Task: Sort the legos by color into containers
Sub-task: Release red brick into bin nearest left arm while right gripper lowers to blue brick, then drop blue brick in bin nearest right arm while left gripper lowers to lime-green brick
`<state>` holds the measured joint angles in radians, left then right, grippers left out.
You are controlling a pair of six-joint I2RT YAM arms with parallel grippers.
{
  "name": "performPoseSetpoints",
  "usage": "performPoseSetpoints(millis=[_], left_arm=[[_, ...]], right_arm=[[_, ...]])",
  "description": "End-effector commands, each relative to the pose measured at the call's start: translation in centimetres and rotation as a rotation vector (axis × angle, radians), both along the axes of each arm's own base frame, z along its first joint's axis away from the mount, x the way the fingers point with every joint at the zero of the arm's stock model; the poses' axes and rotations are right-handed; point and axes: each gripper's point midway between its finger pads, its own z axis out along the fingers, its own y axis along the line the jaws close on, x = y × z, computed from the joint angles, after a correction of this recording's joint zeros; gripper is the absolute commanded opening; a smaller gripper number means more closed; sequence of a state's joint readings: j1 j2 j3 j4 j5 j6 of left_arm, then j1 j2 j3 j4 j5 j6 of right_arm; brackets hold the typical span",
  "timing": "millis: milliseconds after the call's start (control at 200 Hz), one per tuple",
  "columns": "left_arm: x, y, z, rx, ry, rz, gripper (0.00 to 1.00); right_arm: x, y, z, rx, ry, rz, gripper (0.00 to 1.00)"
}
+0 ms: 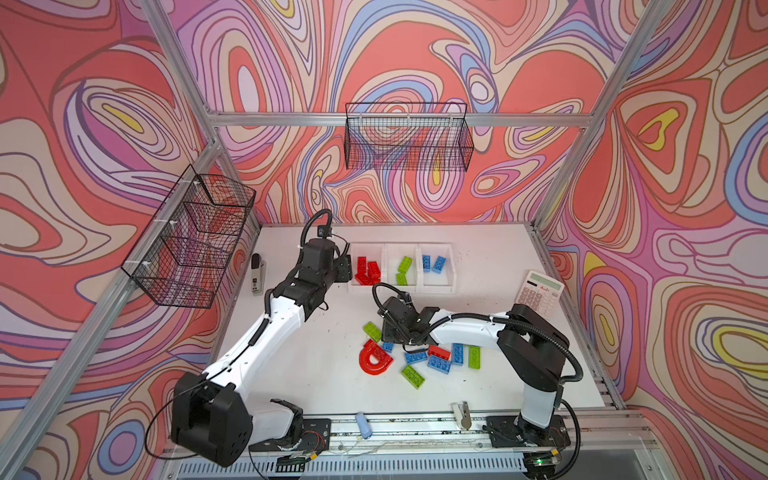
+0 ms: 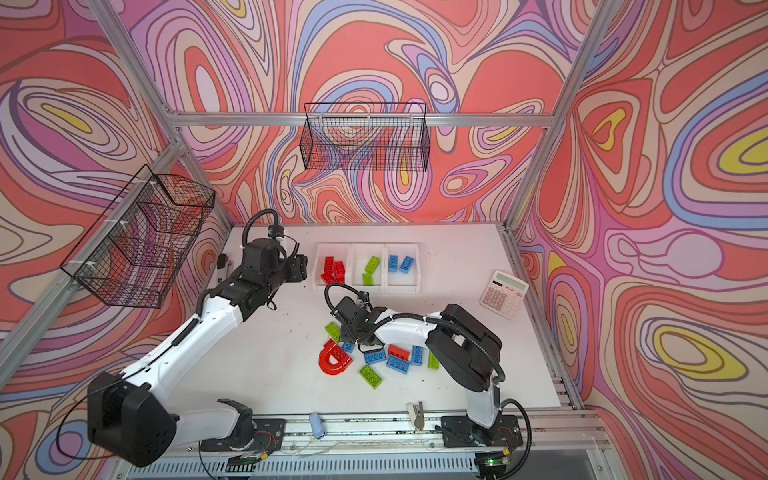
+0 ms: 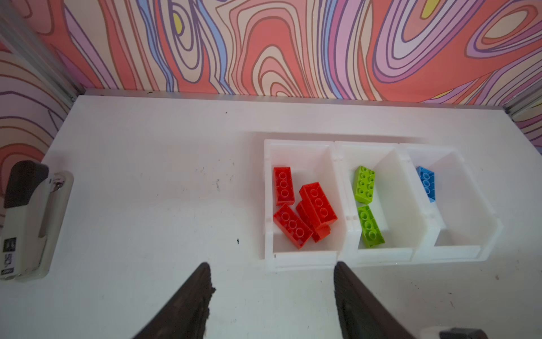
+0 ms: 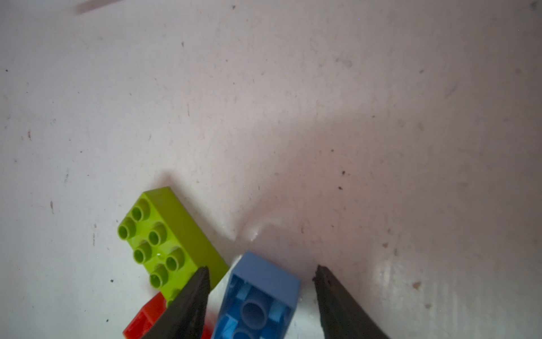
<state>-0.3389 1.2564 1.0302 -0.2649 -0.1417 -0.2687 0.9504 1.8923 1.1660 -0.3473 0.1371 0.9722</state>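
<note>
Your left claw [image 3: 271,273], apart, faces three containers [image 3: 337,152]: two green legos [image 3: 365,185], two blue legos [image 1: 438,264]. Your right claw [image 4: 262,267], apart, straddles one blue brick [image 4: 258,299] on the white surface [image 4: 293,88].

White table [image 1: 291,332]: loose legos [image 1: 415,357], containers [image 1: 436,288], calculator [image 1: 540,293], stapler [image 1: 257,280].

Robot lab cell, aluminium frame [image 1: 291,119], swirl-printed backdrop walls [image 1: 104,104], white tabletop [image 1: 332,395], two rail-mounted arms [image 1: 266,330]
</note>
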Motion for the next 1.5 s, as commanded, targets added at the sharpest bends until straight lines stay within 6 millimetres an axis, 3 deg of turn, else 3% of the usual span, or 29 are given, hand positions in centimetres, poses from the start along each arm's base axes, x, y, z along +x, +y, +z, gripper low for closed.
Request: performPoseSetpoints(millis=[0, 185, 476, 691, 741, 771, 942, 1087, 1277, 1332, 1497], left_arm=[[-3.0, 1.8, -3.6, 0.056, 0.124, 0.025, 0.69], [-5.8, 2.3, -5.6, 0.009, 0.183, 0.032, 0.67], [-7.3, 1.5, -7.9, -0.058, 0.262, 0.014, 0.66], [-8.8, 0.0, -9.8, -0.087, 0.326, -0.016, 0.64], [-9.2, -0.6, -10.2, -0.076, 0.342, -0.022, 0.64], [-9.5, -1.1, -10.4, -0.071, 0.351, -0.025, 0.65], [-10.4, -3.6, -11.7, -0.111, 0.357, 0.019, 0.68], [-10.6, -5.7, -13.0, -0.18, 0.39, 0.056, 0.68], [-10.3, -8.2, -14.0, -0.232, 0.432, 0.06, 0.69], [-10.3, -8.6, -14.3, -0.233, 0.445, 0.061, 0.69], [-10.6, -8.8, -15.8, -0.235, 0.478, 0.088, 0.69]], right_arm=[[-0.2, -0.1, -1.1, -0.019, 0.024, -0.028, 0.56], [-0.3, -0.8, -1.3, -0.033, 0.025, -0.053, 0.47], [-0.5, -1.5, -0.9, -0.043, 0.019, -0.069, 0.3], [1.5, -4.1, 2.7, -0.062, -0.055, -0.11, 0.26], [2.3, -5.2, 3.5, -0.076, -0.073, -0.122, 0.26], [2.9, -5.9, 5.2, -0.063, -0.101, -0.132, 0.26], [7.1, -11.2, 10.1, -0.099, -0.209, -0.187, 0.26], [11.4, -16.5, 12.4, -0.152, -0.272, -0.222, 0.26], [17.5, -19.3, 12.7, -0.195, -0.311, -0.217, 0.26], [19.0, -19.4, 11.6, -0.208, -0.293, -0.202, 0.26], [22.3, -18.7, 10.9, -0.21, -0.304, -0.166, 0.28]])
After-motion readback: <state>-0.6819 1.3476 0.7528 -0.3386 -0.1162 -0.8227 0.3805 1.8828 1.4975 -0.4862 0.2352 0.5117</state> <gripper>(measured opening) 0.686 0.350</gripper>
